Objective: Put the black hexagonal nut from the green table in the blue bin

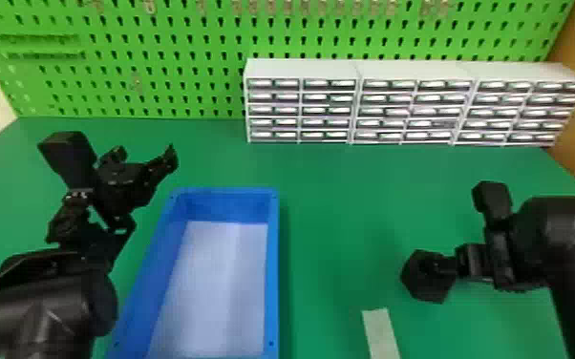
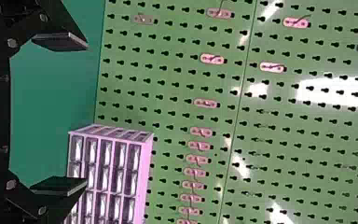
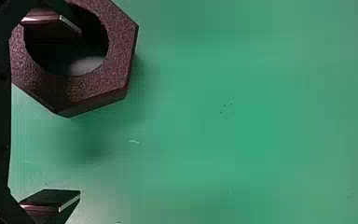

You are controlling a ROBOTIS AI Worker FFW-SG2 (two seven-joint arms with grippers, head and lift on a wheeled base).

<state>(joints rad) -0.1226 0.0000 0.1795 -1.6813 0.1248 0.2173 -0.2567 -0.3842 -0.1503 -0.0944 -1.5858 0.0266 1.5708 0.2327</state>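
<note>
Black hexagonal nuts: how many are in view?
1. The nut is to the right of the blue bin, at the right gripper, one finger overlapping its hole. Any others could be hidden.

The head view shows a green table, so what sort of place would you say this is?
Probably a workshop or a robot lab's mock-up of one: a green pegboard rises behind the table, and white small-drawer cabinets stand along its back edge.

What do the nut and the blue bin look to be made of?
Nut: coated metal or hard plastic, can't tell which; matte, going by its finely speckled face.
Blue bin: likely moulded plastic, fairly smooth; evenly blue walls and rounded rim corners suggest it.
</note>
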